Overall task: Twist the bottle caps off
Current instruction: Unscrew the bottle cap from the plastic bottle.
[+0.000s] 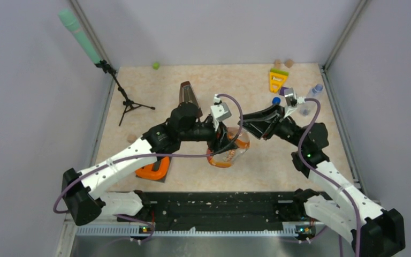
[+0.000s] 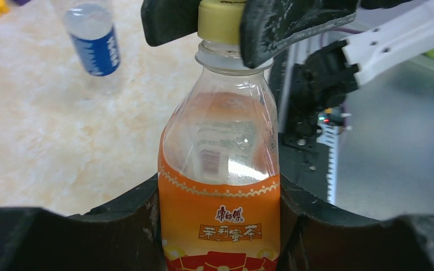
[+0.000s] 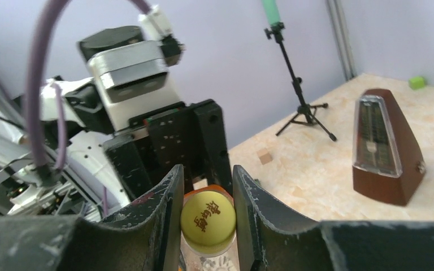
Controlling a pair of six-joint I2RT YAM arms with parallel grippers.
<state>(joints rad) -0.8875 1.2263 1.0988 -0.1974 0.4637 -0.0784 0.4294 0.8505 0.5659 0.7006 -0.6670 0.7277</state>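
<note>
The orange bottle (image 2: pixel 219 169) is cropped below.

Metronome (image 1: pixel 188 92) near the squat bottle (image 1: pixel 223 157)

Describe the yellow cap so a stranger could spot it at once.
Look to the middle of the beige table, right of the brown metronome. There the left end effector clamps an orange-labelled bottle, and the yellow cap sits on its neck between the fingers of the right end effector. No other cap is yellow, and dark characters are printed on top.
</note>
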